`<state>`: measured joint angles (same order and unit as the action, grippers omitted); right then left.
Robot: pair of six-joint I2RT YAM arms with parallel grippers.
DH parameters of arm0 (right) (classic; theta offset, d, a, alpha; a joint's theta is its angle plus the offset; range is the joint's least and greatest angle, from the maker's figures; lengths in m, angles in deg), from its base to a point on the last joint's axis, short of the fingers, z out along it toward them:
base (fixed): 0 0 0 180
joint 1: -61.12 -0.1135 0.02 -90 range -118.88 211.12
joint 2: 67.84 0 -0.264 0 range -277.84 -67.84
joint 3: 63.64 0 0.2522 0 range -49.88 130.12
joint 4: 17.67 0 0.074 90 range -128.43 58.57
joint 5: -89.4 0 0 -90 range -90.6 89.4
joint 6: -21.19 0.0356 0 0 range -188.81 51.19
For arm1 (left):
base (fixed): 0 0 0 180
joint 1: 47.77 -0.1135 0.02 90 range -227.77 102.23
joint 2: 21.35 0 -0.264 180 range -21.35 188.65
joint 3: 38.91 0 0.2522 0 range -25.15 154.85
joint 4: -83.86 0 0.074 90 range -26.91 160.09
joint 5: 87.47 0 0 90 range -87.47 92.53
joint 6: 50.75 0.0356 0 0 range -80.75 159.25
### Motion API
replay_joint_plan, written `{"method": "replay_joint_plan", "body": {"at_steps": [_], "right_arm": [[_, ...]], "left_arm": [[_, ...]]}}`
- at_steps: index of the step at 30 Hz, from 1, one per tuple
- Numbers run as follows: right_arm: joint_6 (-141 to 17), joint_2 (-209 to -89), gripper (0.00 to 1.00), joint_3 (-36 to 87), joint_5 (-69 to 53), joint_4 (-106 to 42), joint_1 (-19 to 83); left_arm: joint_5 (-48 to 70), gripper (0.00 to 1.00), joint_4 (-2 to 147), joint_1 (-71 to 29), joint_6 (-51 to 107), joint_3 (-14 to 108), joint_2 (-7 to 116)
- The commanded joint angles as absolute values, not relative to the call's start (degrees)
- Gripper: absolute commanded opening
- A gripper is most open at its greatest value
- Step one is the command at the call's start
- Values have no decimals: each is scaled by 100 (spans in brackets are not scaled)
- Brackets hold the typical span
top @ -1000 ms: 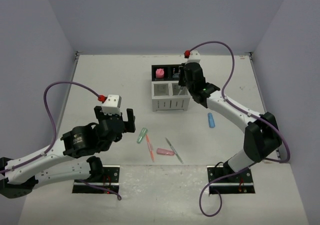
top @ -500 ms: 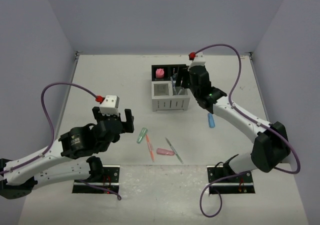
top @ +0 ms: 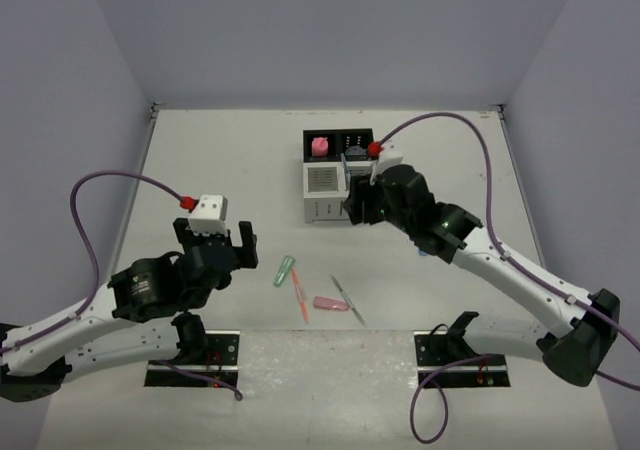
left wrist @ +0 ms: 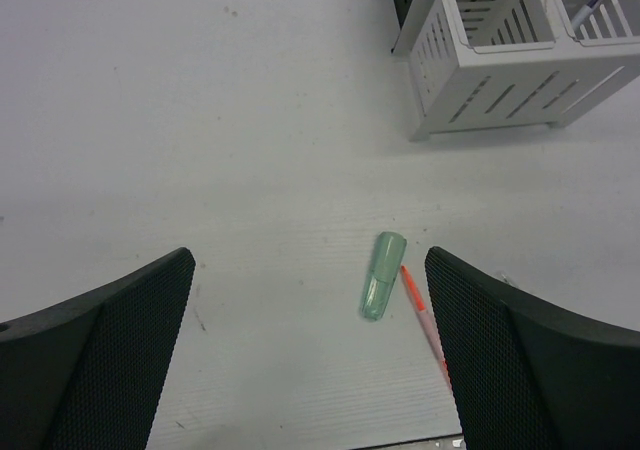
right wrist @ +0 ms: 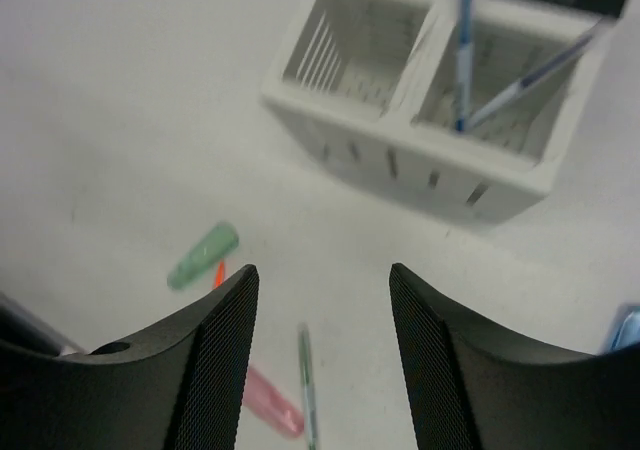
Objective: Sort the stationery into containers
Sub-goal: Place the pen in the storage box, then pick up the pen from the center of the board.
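The organizer (top: 325,180) stands at the back middle; its white front bins also show in the left wrist view (left wrist: 500,60) and the right wrist view (right wrist: 340,70). A pink eraser (top: 320,147) and a grey-blue puck (top: 356,151) sit in the black bins. Two blue pens (right wrist: 463,50) lean in the right white bin. A green marker (top: 285,270), orange pen (top: 300,296), pink marker (top: 329,304) and grey pen (top: 349,302) lie on the table. My left gripper (top: 215,238) is open and empty, with the green marker (left wrist: 382,288) between its fingers' lines. My right gripper (top: 354,210) is open and empty, just in front of the organizer.
A blue marker (right wrist: 628,330) lies right of the organizer, mostly hidden under my right arm in the top view. The grey pen (right wrist: 306,385) and pink marker (right wrist: 270,402) lie below my right gripper (right wrist: 320,300). Grey walls close the table on three sides.
My right gripper has pulled back from above the organizer toward the near side, leaving a pen standing in the right white bin. My left arm has shifted slightly left and nearer.
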<state>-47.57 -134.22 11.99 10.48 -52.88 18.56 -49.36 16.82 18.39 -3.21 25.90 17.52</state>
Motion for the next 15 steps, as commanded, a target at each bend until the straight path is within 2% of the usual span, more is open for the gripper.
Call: {"method": "replay_joint_plan", "body": {"at_steps": [1, 6, 9, 11, 15], "right_arm": [[-4008, -13520, 56, 673, 985, -6845, 916], [-3299, -13468, 52, 18, 760, -6983, 399], [-3199, -13806, 49, -92, 714, -7001, 197], [-3182, -14145, 43, -59, 747, -6985, 32], [-3222, -14649, 40, 57, 684, -6848, -153]], "left_arm": [[-5152, 100, 1852, 1823, -366, 2525, 1875], [-5117, 100, 1869, 1815, -338, 2529, 2115], [-5126, 100, 1833, 1788, -364, 2539, 2216], [-5109, 100, 1841, 1788, -364, 2547, 2224], [-5069, 100, 1882, 1788, -334, 2524, 2208]]}}
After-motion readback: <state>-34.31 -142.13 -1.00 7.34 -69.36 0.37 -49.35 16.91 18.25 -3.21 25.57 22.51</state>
